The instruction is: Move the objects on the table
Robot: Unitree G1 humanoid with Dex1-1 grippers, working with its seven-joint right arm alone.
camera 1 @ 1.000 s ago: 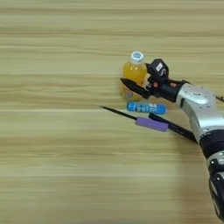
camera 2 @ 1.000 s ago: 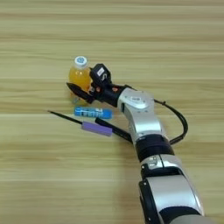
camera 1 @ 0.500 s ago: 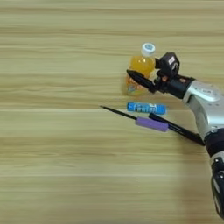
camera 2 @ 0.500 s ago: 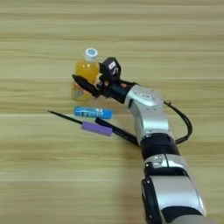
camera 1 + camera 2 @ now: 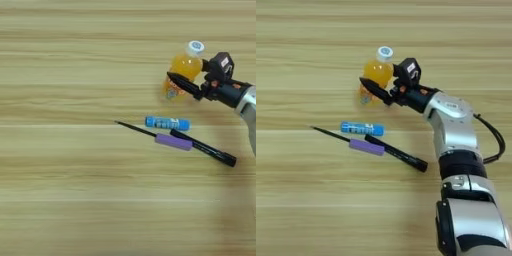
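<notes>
While my right arm reaches in from the worktop's near right corner, I see its claw (image 5: 387, 86) wrapped around the orange juice bottle (image 5: 375, 75), one black finger (image 5: 374, 90) lying across the front of the bottle's body and the other hidden behind it, so the claw is holding the bottle. I see the bottle tilted, with its white cap (image 5: 385, 51) leaning toward the far edge and to the right; I cannot tell whether its base touches the worktop (image 5: 60, 190) or is lifted clear of it. The bottle sits right of the middle, in the far half of the worktop. Nearer to me, well apart from the bottle, lie the other three things in a tight group. I see the blue tube (image 5: 167, 122) lying flat, roughly parallel to the near edge. Just on its near side the black pen (image 5: 206, 149) runs slantwise, its thicker end toward the near right. The purple cylinder (image 5: 173, 141), a screwdriver's handle with its thin shaft pointing left, lies over or against the pen's left end; I cannot tell which. The tube and the cylinder are just beside each other, with a narrow gap between them. The silver forearm (image 5: 453, 125) rises from the near edge toward the bottle.
</notes>
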